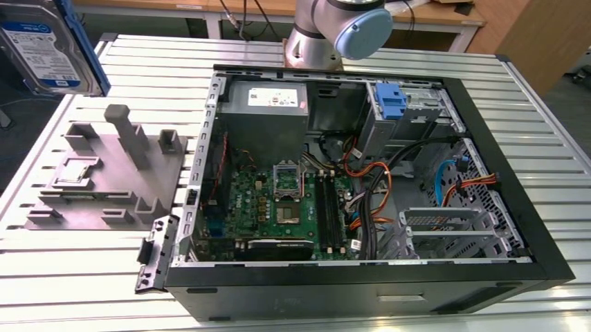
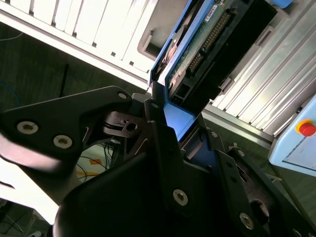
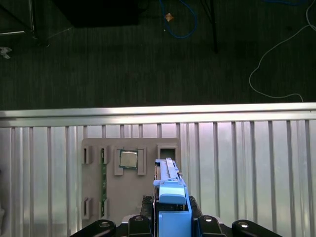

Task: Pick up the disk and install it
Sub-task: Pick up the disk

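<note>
The disk (image 1: pixel 51 48), silver-grey with a white-and-blue label and a blue carrier frame, hangs in the air at the exterior view's upper left, above the grey fixture (image 1: pixel 102 180). In the second wrist view my gripper (image 2: pixel 180 133) is shut on the disk (image 2: pixel 207 44), its black fingers (image 2: pixel 160 133) clamping the blue frame's end. In the first wrist view the disk (image 3: pixel 170 190) shows edge-on, rising from the gripper (image 3: pixel 170 224) over the fixture (image 3: pixel 131 197).
The open computer case (image 1: pixel 517 228) lies on the slatted metal table (image 1: pixel 83 277), with a motherboard (image 1: pixel 286 207), cables and a blue bracket (image 1: pixel 392 104) at its drive bay. The fixture holds a small square chip (image 3: pixel 128 159) and a green memory stick (image 3: pixel 103 180). The arm's base (image 1: pixel 337 31) stands behind the case.
</note>
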You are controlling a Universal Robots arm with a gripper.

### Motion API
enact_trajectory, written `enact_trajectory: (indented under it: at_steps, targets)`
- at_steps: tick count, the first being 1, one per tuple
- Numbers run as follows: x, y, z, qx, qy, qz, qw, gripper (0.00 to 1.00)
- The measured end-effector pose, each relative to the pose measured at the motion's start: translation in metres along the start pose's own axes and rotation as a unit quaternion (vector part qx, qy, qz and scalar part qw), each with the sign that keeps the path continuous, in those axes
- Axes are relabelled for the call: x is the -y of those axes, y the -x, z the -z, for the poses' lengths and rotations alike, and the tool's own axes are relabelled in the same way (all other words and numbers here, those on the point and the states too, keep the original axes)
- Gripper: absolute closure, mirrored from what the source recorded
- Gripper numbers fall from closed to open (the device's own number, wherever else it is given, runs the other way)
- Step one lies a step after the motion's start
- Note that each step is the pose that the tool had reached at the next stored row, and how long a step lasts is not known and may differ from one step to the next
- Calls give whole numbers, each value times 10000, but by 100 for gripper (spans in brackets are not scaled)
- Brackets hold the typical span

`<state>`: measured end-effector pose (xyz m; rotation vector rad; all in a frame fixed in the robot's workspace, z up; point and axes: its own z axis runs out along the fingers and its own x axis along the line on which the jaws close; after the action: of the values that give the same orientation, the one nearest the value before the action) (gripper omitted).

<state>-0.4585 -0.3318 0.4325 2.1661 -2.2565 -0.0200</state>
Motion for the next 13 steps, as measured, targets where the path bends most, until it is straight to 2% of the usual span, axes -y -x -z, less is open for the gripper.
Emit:
enact_trajectory:
  at_steps: [13]
  targets:
    - [-1, 0, 59, 0, -1, 0, 10000, 64]
